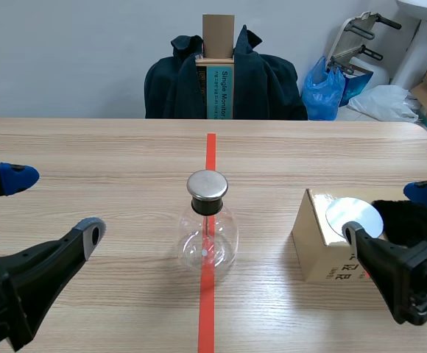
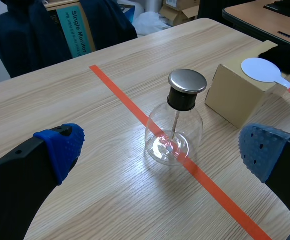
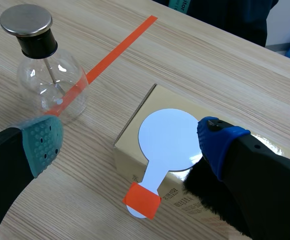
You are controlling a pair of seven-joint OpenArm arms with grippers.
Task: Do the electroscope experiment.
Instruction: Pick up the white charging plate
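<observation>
The left gripper [image 1: 53, 206] hangs high over the near left of the table [image 1: 110, 147], its fingers spread wide and holding nothing, with bare wood all round it and up to the far edge. The pads [image 2: 62, 146] are blue and dotted. Well apart from it, at the middle, the flask [image 1: 207, 235] stands upright on the tape line [image 1: 210, 147]. It is clear round glass with a black neck and a flat, dull metal cap [image 1: 207, 185], and a thin rod hangs down inside. There is open wood on both sides of the flask, and a narrower gap on the side of the box [image 1: 313, 250]. This is plain brown cardboard with square edges, and it sits near the table's right side. A flat white disc [image 1: 354, 218] lies on its top. The disc's handle juts past the box's near edge and carries an orange tab [image 3: 142, 199]. Just beside the disc lies what looks like a black fur pad [image 3: 205, 197], though its outline is hard to make out. The right gripper [image 1: 388, 213] hovers at the box's near corner, fingers wide apart on either side of the handle, gripping nothing.
</observation>
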